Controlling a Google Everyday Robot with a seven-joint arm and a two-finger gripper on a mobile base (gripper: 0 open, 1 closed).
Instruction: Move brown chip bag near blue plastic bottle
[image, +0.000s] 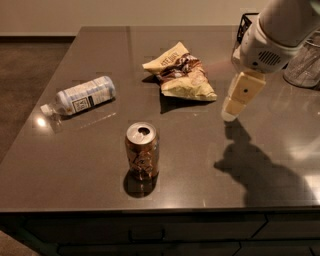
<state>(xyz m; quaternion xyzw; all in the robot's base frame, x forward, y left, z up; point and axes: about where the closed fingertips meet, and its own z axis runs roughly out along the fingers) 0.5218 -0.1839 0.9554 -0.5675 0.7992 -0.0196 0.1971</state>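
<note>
The yellow and brown chip bag (181, 71) lies crumpled on the dark table, back of centre. The blue plastic bottle (82, 95) lies on its side at the left, white cap pointing left. My gripper (231, 111) hangs from the white arm at the right, just right of the bag and above the table, apart from the bag. It holds nothing that I can see.
A bronze-brown drink can (142, 151) stands upright near the front, between bottle and bag. A black wire basket (243, 26) sits at the back right behind the arm. A clear glass container (304, 65) stands at the far right. The table's front edge (150, 209) runs below the can.
</note>
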